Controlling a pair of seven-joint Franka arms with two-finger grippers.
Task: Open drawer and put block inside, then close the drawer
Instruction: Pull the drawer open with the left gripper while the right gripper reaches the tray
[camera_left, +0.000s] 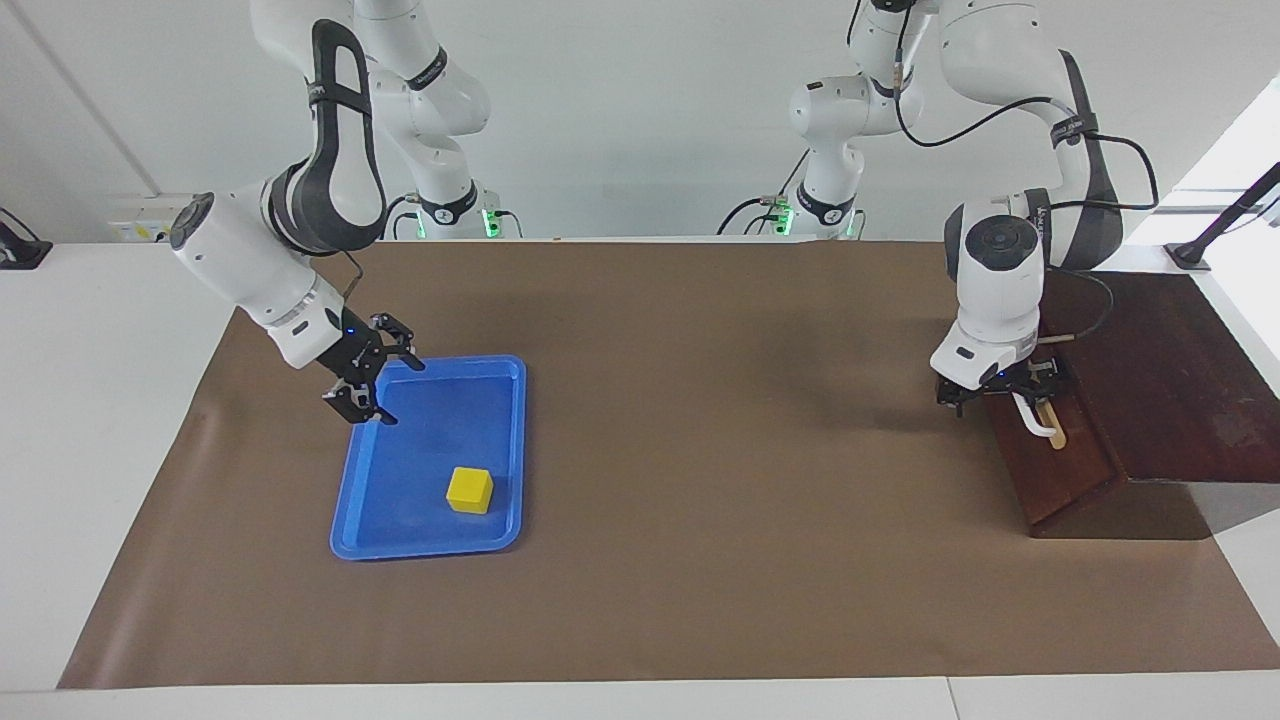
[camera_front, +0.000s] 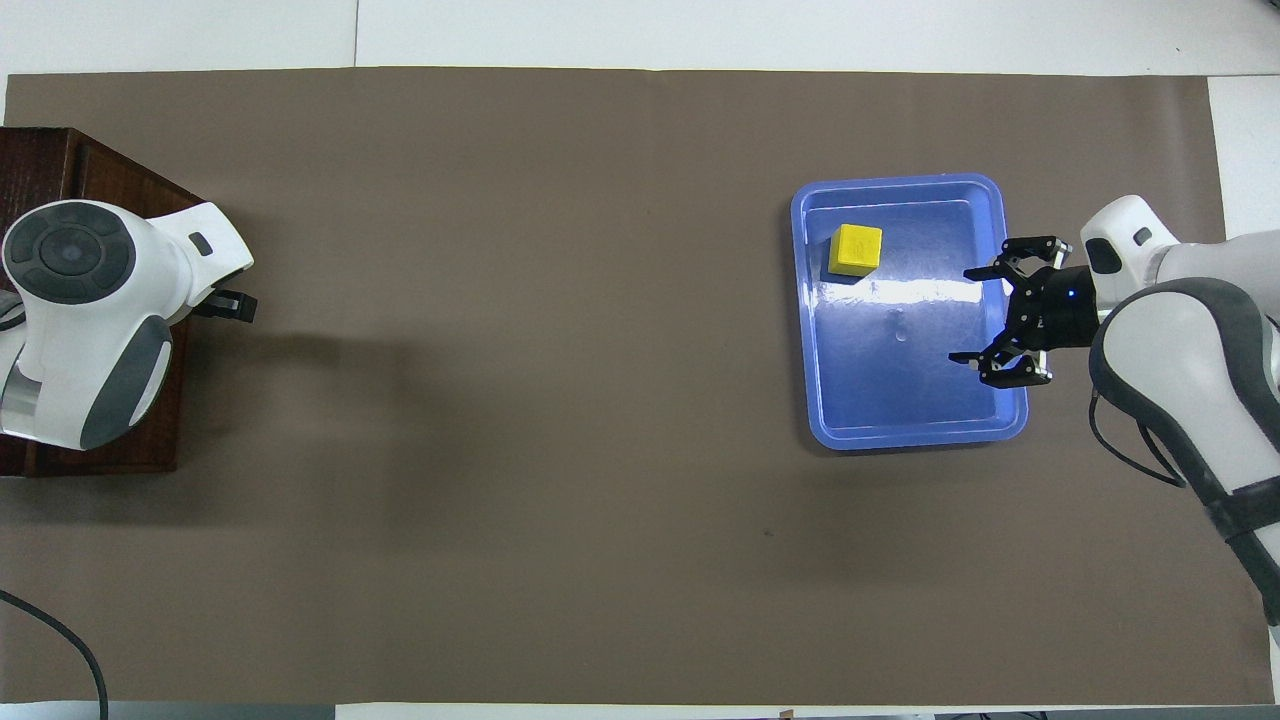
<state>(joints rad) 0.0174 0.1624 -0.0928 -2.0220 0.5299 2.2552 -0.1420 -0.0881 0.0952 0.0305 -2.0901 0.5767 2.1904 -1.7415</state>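
Note:
The yellow block (camera_left: 469, 490) (camera_front: 856, 249) lies in a blue tray (camera_left: 430, 548) (camera_front: 910, 437), in the part farther from the robots. My right gripper (camera_left: 396, 391) (camera_front: 962, 315) hangs open over the middle of the tray's edge nearest the table end, empty and apart from the block. The drawer (camera_left: 1060, 470) sits shut in its dark wooden box (camera_left: 1160, 380) (camera_front: 150, 440) at the left arm's end. My left gripper (camera_left: 1003, 392) is open, low at the drawer's front, its fingers astride the middle of the white handle (camera_left: 1036, 422). From overhead the wrist hides the handle.
A brown mat (camera_left: 700, 450) (camera_front: 550, 400) covers the table between tray and box. White table strips border it. A black stand (camera_left: 1225, 225) rises beside the box, toward the robots.

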